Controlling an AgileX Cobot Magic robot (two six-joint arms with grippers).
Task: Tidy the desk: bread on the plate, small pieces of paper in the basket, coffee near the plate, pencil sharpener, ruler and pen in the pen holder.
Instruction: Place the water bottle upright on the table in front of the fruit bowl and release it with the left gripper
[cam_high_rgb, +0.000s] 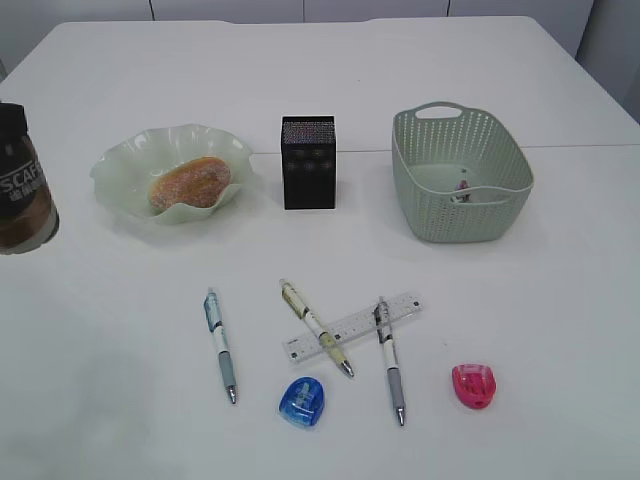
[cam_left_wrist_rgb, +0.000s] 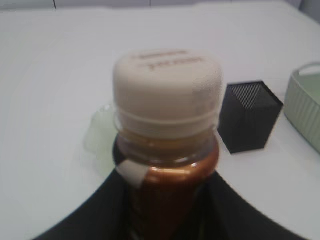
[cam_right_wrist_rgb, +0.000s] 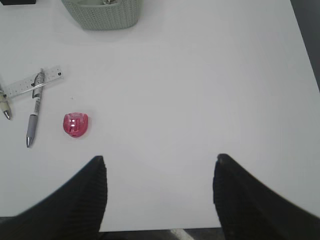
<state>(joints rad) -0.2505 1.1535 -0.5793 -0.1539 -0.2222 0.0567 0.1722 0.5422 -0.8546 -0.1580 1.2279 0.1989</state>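
Observation:
My left gripper (cam_left_wrist_rgb: 167, 200) is shut on the brown coffee bottle (cam_left_wrist_rgb: 167, 95), which shows at the far left edge of the exterior view (cam_high_rgb: 22, 180), left of the plate (cam_high_rgb: 120, 170). The bread (cam_high_rgb: 189, 182) lies in the plate. The black pen holder (cam_high_rgb: 308, 162) stands at centre. The basket (cam_high_rgb: 460, 215) holds a small paper wad (cam_high_rgb: 462, 188). The ruler (cam_high_rgb: 360, 322), three pens (cam_high_rgb: 220, 345) (cam_high_rgb: 316, 327) (cam_high_rgb: 389, 362), a blue sharpener (cam_high_rgb: 304, 401) and a pink sharpener (cam_high_rgb: 473, 385) lie at the front. My right gripper (cam_right_wrist_rgb: 159, 172) is open and empty over bare desk, right of the pink sharpener (cam_right_wrist_rgb: 76, 124).
Two pens lie across the ruler. In the left wrist view the pen holder (cam_left_wrist_rgb: 248, 116) and the basket (cam_left_wrist_rgb: 305, 107) stand to the right behind the bottle. The right wrist view shows the desk's front edge close below the fingers and its right edge (cam_right_wrist_rgb: 305, 60).

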